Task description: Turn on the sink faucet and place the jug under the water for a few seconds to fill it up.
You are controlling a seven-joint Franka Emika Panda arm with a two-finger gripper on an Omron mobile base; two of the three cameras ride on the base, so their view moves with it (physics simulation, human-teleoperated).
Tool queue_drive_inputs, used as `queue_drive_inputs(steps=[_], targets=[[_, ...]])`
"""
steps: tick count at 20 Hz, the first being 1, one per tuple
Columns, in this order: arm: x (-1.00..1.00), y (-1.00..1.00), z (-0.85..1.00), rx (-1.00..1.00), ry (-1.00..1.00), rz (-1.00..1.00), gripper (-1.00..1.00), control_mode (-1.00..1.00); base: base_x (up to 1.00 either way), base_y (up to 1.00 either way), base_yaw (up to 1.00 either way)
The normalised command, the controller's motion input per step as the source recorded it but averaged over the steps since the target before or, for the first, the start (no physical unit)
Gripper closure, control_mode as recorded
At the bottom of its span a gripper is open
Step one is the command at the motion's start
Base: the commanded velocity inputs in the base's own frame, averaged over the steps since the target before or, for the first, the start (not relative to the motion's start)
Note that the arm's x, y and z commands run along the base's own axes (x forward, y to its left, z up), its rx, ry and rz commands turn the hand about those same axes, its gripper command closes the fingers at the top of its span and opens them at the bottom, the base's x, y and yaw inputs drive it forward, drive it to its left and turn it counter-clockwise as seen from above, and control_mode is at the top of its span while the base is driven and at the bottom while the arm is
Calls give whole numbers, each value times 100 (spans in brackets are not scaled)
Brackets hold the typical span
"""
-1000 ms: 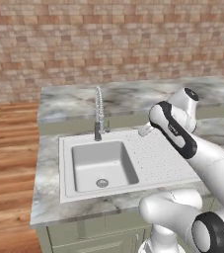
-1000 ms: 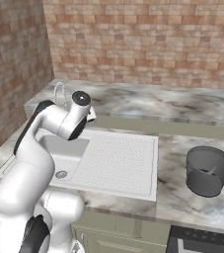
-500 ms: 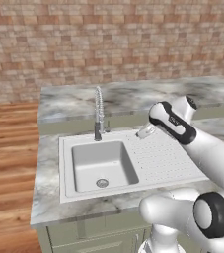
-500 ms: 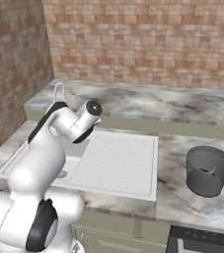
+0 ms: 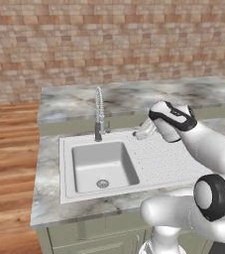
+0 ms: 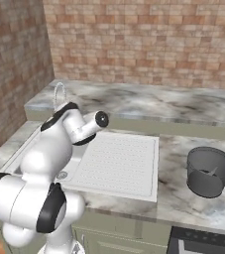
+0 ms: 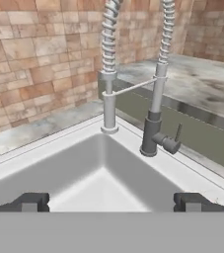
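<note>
While my fingers [image 7: 33, 201] sit spread wide with nothing between them, I look across the smooth pale sink [image 7: 84, 173] at the sink faucet [image 7: 155, 111], coiled chrome on a dark base with a stubby side lever. My arm reaches leftward, wrist bent over the ribbed draining board [image 5: 158, 158]. Far right on the marbled table [image 6: 183, 198] stands the dark grey jug [image 6: 209, 171].

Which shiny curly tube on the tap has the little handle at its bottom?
The curly tube on the right in the hand view: it runs down into the faucet's dark base, where the small lever sticks out. The left tube ends in a plain spout.
</note>
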Motion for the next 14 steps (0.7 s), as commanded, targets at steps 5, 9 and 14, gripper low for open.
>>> queue_drive_inputs(steps=[5, 9, 14], targets=[[33, 26, -8, 9, -10, 4, -100, -100, 0, 0, 0], [27, 29, -8, 6, -8, 3, -100, -100, 0, 0, 0], [23, 27, -9, 5, -7, 4, -100, -100, 0, 0, 0]])
